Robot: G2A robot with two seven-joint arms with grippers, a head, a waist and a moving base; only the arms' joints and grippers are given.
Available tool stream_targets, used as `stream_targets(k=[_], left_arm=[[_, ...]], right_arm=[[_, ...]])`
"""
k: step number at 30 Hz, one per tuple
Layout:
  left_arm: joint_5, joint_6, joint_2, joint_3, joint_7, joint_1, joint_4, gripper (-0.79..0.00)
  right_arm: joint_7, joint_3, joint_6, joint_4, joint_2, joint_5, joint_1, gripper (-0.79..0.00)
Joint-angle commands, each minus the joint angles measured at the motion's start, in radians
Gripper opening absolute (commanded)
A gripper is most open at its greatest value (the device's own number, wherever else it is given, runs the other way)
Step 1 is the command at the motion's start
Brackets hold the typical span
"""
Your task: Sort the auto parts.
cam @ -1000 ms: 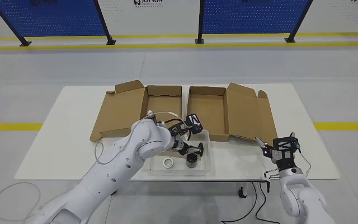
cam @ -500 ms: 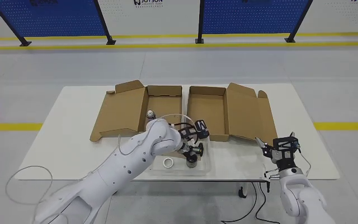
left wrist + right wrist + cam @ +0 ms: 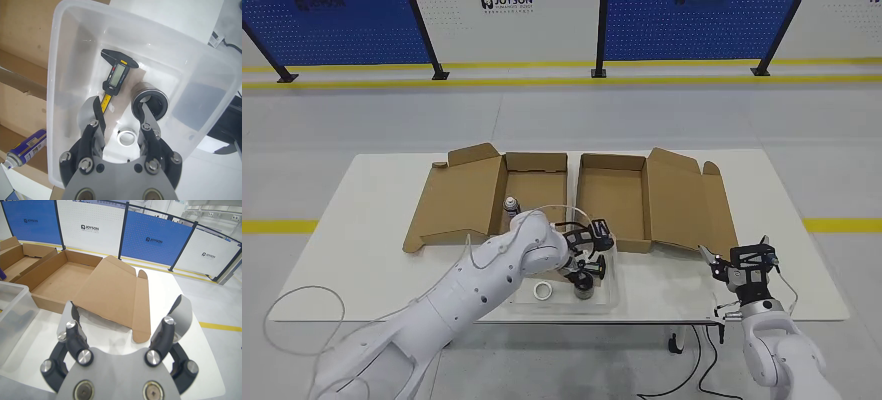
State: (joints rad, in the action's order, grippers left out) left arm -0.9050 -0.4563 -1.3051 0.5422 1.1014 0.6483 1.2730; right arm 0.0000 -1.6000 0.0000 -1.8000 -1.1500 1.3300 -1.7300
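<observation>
While the left end effector [image 3: 119, 103] hangs part open above the clear bin [image 3: 54, 75], one finger sits over the mouth of the black bearing [image 3: 151, 103], the other over the caliper [image 3: 116, 73], silver ring [image 3: 126, 137] between. Right end effector [image 3: 125, 306], released and empty, hovers over the bench [image 3: 170, 317].

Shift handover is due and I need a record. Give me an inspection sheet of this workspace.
Surface: white table, no spills seen.
Job's things: clear bin holds caliper, black bearing and silver ring; spray can in left box; right box, nothing seen inside.
Clutter: brownish strip under the caliper.
Grippers: left gripper part open over the bin; right gripper open above the table.
Cables: black cable beyond the table edge.
Surroundings: partition panels, yellow floor lines.
</observation>
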Motion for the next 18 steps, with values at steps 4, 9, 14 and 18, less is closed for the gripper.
stream_targets(k=[4,9,14,18], left_arm=[[-0.001,-0.010,-0.011,-0.013,-0.005,-0.006,-0.033,-0.409],[-0.003,-0.023,-0.024,-0.029,-0.008,-0.012,-0.063,-0.446],[-0.002,-0.039,-0.036,-0.045,-0.007,-0.016,-0.089,-0.480],[-0.005,-0.047,-0.045,-0.055,-0.007,-0.017,-0.107,-0.517]], right_arm=[[0.000,0.000,0.000,0.000,0.000,0.000,0.000,0.000],[0.000,0.000,0.000,0.000,0.000,0.000,0.000,0.000],[0.000,0.000,0.000,0.000,0.000,0.000,0.000,0.000],[0.000,0.000,0.000,0.000,0.000,0.000,0.000,0.000]])
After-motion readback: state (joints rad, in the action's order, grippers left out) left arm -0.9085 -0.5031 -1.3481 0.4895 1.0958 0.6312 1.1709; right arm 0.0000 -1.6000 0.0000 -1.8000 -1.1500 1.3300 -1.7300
